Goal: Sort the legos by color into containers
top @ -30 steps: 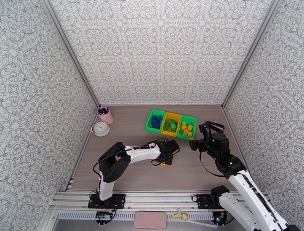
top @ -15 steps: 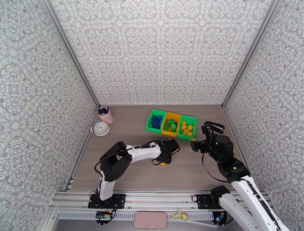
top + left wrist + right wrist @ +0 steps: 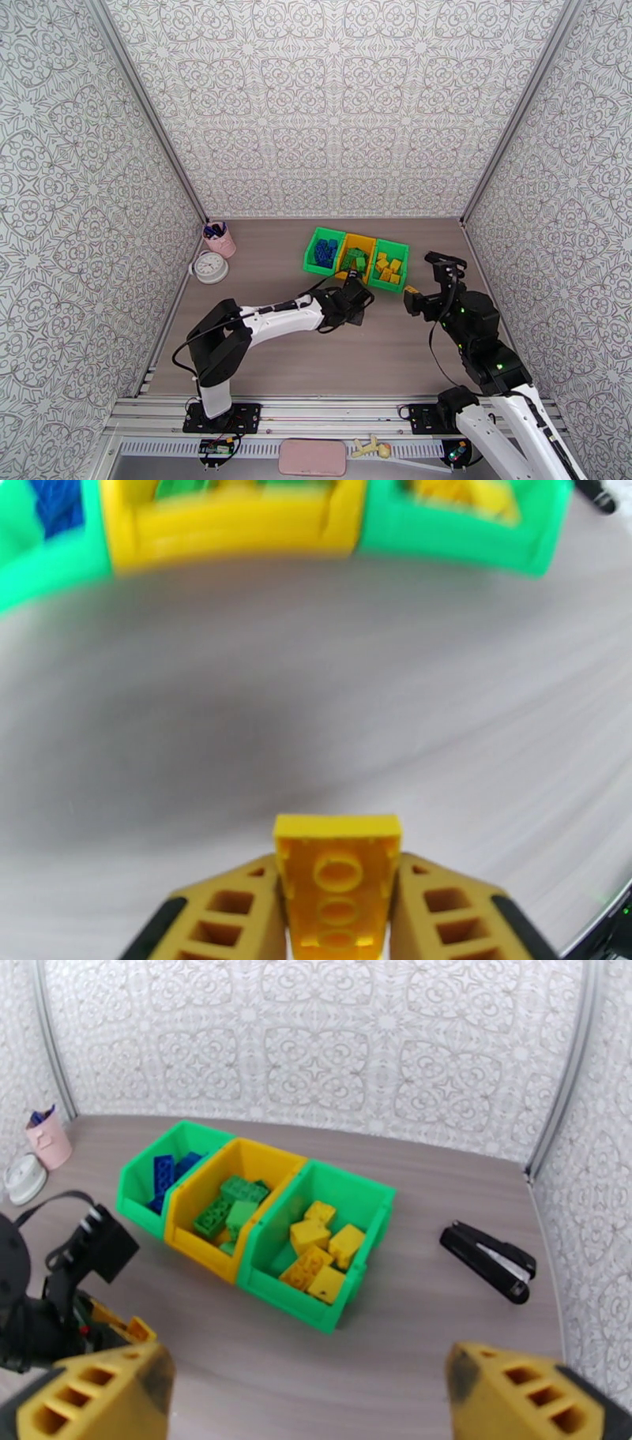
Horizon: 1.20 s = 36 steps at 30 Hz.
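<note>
Left wrist: one lego, three containers

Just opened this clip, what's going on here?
The left gripper holds a yellow brick in its jaws, just short of the three joined bins. The bins hold sorted pieces: blue bricks in the left one, green bricks in the middle, yellow bricks in the right. The right gripper hangs beside the bins, jaws open and empty.

Bright even light; motion-blurred containers, bowed edges.
</note>
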Motion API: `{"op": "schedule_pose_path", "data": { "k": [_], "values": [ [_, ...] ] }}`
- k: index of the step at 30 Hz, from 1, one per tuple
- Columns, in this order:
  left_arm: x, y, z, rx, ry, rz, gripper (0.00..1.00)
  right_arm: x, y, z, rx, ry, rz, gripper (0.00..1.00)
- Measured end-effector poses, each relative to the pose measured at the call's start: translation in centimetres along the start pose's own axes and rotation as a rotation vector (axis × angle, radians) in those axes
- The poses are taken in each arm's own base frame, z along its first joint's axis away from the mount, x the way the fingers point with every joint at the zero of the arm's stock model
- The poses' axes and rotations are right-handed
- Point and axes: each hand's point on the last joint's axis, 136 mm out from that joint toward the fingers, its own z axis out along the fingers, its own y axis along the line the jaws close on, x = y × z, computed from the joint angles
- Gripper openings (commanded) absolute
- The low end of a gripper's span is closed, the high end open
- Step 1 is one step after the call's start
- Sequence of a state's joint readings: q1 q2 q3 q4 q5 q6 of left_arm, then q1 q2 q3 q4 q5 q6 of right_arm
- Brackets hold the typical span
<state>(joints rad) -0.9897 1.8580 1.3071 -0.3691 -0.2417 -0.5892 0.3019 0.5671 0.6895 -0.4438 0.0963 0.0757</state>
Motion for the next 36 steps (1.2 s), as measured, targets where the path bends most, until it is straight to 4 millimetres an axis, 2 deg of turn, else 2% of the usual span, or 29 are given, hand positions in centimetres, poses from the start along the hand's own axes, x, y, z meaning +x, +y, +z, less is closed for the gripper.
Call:
{"op": "schedule_pose_path", "data": {
  "k": [4,7,11,14,26,32,36],
  "values": [
    [-3.6,-1.0,0.1,0.044,-0.111,0.03,0.34,-0.2,-0.3,-0.5,0.016,-0.019,0.028,0.94],
    [-7.3,-1.8,0.5,0.075,-0.205,0.033,0.34,-0.1,-0.5,-0.7,0.023,-0.027,0.047,0.94],
    [-11.7,-2.6,1.8,0.104,-0.3,0.028,0.34,0.1,-0.5,-0.8,0.024,-0.024,0.07,0.94],
    [-13.8,-2.8,3.2,0.112,-0.342,0.039,0.34,0.5,-0.6,-0.7,0.025,-0.017,0.082,0.94],
    [-16.8,-4.3,9.4,0.14,-0.382,0.104,0.36,0.7,-0.5,-0.6,0.021,-0.01,0.102,0.94],
    [-17.8,-4.8,10.9,0.149,-0.402,0.12,0.46,0.7,-0.2,-0.6,0.003,-0.008,0.117,0.94],
    [-18.2,-5.1,10.9,0.165,-0.408,0.136,0.66,0.8,0.0,-0.6,-0.007,-0.007,0.124,0.94]
  ]
}}
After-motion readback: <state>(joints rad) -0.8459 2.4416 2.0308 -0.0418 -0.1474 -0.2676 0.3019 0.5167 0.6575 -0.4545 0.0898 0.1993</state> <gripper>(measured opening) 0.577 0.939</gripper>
